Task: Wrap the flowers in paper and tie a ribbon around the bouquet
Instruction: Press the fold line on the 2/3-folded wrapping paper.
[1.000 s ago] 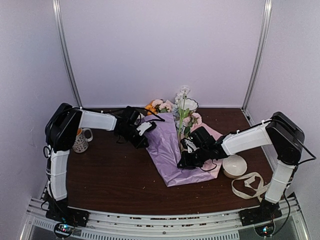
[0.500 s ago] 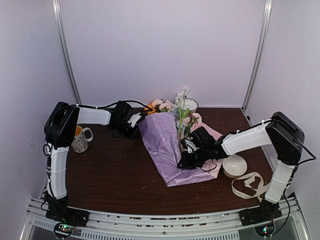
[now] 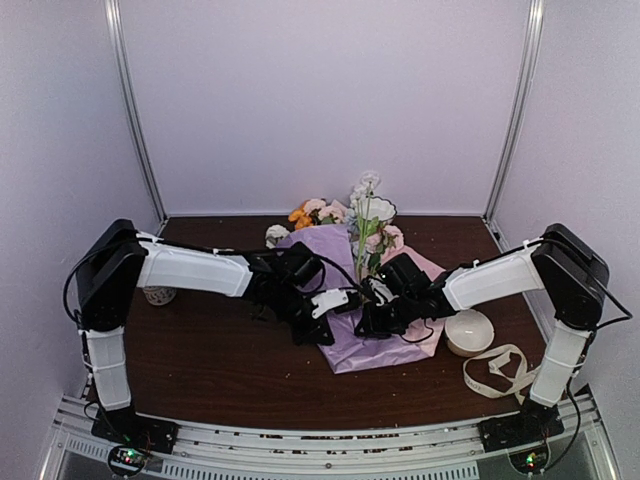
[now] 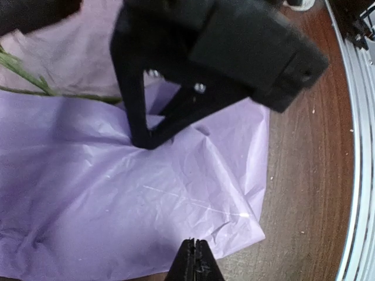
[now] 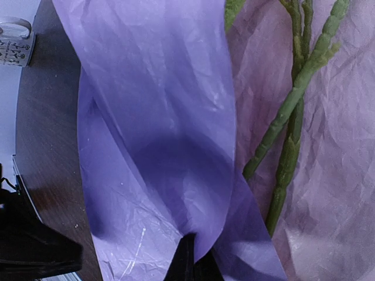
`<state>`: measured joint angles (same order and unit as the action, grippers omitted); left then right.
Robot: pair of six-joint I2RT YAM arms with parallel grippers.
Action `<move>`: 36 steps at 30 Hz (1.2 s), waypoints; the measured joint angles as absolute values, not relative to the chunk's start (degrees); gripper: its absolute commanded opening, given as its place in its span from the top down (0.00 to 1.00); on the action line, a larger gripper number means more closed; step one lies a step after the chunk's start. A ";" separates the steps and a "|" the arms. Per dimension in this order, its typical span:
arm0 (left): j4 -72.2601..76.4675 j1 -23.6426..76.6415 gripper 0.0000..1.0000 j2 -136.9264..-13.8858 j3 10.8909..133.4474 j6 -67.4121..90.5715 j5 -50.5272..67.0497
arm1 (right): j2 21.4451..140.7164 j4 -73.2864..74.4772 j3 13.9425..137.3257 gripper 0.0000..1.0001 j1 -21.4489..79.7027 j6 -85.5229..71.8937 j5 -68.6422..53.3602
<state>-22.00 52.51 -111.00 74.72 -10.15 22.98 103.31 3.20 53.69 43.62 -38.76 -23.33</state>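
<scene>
**Sam:** What does the top camera show that your wrist cameras miss?

**Me:** From up high I see the whole desk [image 3: 220, 365]. The ribbon [image 3: 497, 371] lies in floppy loops near the front right corner. It is next to a white bowl [image 3: 468, 332] and well apart from both sets of fingers. I also see the blooms of the flowers [image 3: 368, 212], white, pink and orange, at the far end of the paper [image 3: 345, 345]. The wrist cameras show none of that.

**Sam:** And up close?

**Me:** My right wrist camera shows the green stems lying on the pale pink side of the paper. A lilac flap is folded over just beside them. A mug [image 5: 14, 41] peeks in at the corner.

**Sam:** How does the paper look?

**Me:** It is thin and full of crinkles. It sits in the middle of the desk, between my two arms.

**Sam:** Where are your fingers?

**Me:** My left fingers [image 4: 187, 264] are pressed together and hold nothing. They hang just over the lilac sheet near its front edge, and the right arm's black hand is right ahead of them. My right fingers [image 5: 183, 262] are together too. The lilac flap comes down to their tips, but I cannot tell if they pinch it.
</scene>
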 measured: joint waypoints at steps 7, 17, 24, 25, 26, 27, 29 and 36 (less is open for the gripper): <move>-32.08 52.21 0.84 -119.02 82.24 -11.77 23.29 | 103.35 2.52 53.74 1.00 43.62 -39.18 -23.44; -37.19 51.55 0.83 -123.22 87.70 -11.88 26.68 | 103.13 -1.34 51.88 0.84 43.35 -41.93 -25.15; -37.23 50.94 0.83 -123.35 87.64 -11.86 28.42 | 98.61 -5.52 45.80 0.69 43.35 -45.74 -27.90; -37.23 50.92 0.83 -123.35 87.61 -11.86 28.56 | 98.28 -6.17 45.19 0.68 43.35 -46.24 -28.36; -37.15 50.89 0.83 -123.35 87.55 -11.86 28.67 | 98.15 -6.61 44.77 0.67 43.35 -46.78 -28.71; -37.10 50.83 0.83 -123.35 87.46 -11.86 28.84 | 98.17 -7.18 44.42 0.67 43.38 -47.11 -29.02; -36.97 50.70 0.83 -123.35 87.20 -11.84 29.26 | 98.28 -7.84 44.21 0.67 43.40 -47.90 -29.74; -35.97 50.24 0.85 -123.35 86.21 -11.38 30.24 | 101.30 -11.29 44.36 1.00 43.99 -49.28 -31.55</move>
